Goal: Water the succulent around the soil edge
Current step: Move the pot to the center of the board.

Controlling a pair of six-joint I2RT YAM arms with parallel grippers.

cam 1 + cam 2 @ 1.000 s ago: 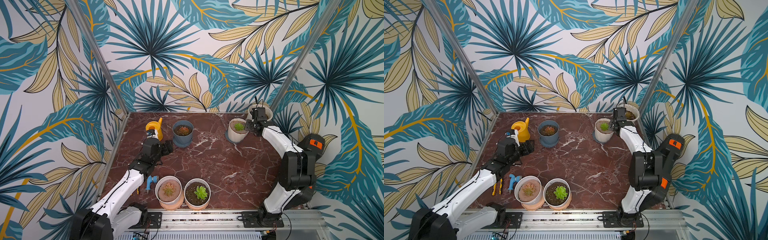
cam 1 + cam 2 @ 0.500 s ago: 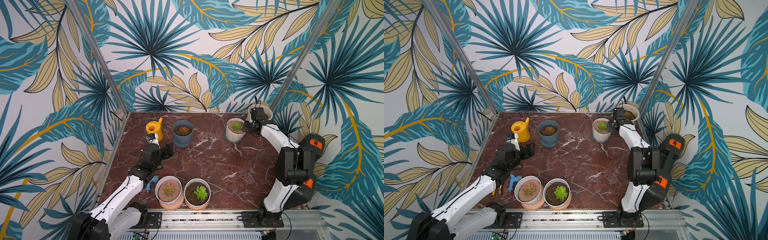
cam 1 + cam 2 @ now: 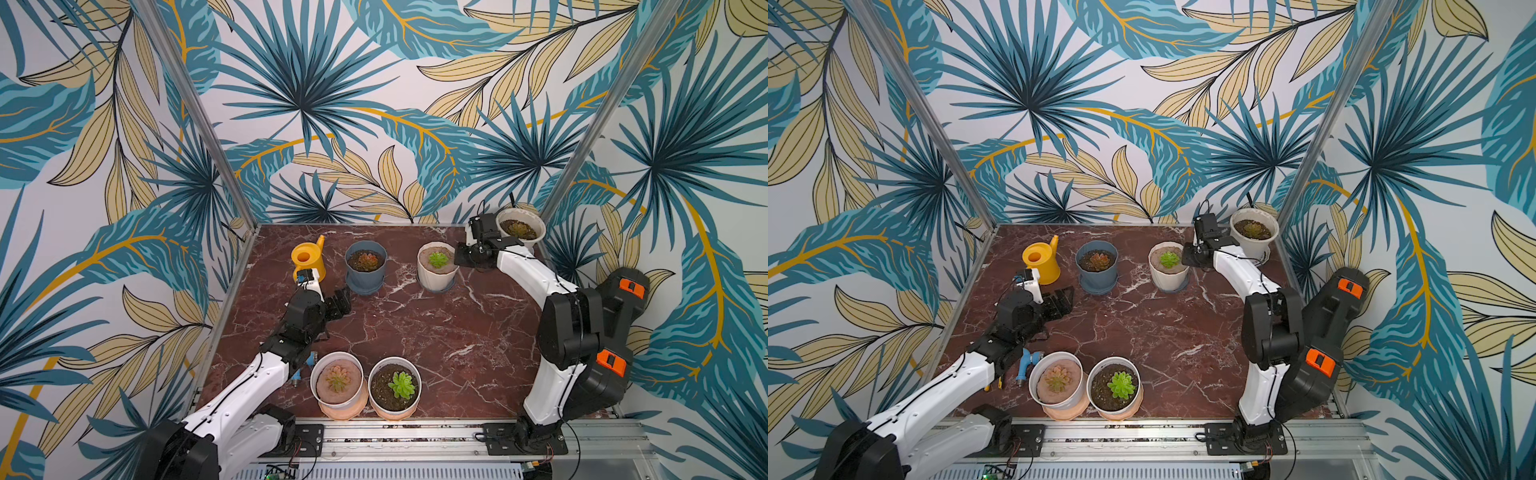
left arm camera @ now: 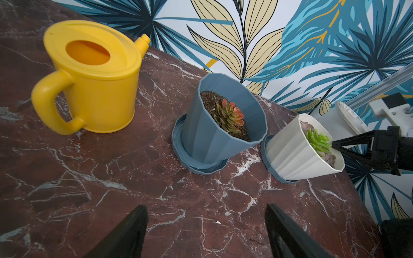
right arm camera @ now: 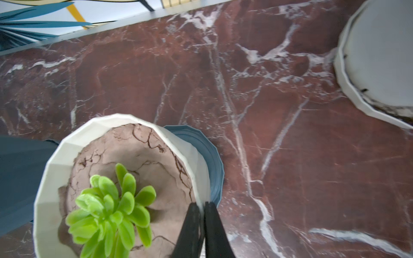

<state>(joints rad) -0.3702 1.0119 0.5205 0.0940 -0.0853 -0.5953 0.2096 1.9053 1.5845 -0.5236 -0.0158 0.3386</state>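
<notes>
Sliding a pot left: the right hand pinches the white pot at its rim by the succulent, well apart from the yellow watering can, whose handle the nearby wide-open left hand should grasp next.

On the table's back half stand, left to right, the watering can, middle pot, right pot and corner pot; near the front edge the front-left pot sits just beside the front-right pot.
</notes>
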